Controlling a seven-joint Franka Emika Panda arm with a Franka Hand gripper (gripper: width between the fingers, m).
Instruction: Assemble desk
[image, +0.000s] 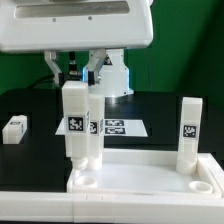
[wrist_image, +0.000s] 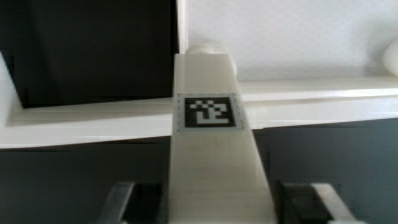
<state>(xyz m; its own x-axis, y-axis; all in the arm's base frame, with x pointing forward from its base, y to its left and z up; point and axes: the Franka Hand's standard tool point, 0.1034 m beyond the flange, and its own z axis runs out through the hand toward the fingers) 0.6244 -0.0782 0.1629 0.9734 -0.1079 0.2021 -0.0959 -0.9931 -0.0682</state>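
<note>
Jaws: closed on the first leg's upper end, one finger (wrist_image: 125, 200) on each side of it.
Gripper (image: 83, 78): pointing down, directly over the first leg.
First leg (image: 77, 125): upright above the tabletop's corner on the exterior view's left, black-and-white marker on its side; hanging in the grip, clear of the tabletop.
First leg, wrist view (wrist_image: 212, 150): running away from the camera between the fingers, marker facing the lens.
Second leg (image: 190, 130): upright at the tabletop's corner on the exterior view's right, well apart from the first, marker on its side.
Loose leg (image: 14, 128): lying flat on the table at the exterior view's left edge, apart from everything else.
Tabletop (image: 140, 172): white rimmed panel lying flat in the foreground, a round socket showing near each upright leg.
Marker board (image: 122, 127): flat on the table behind the tabletop, between the two upright legs.
Table (image: 40, 108): black.
</note>
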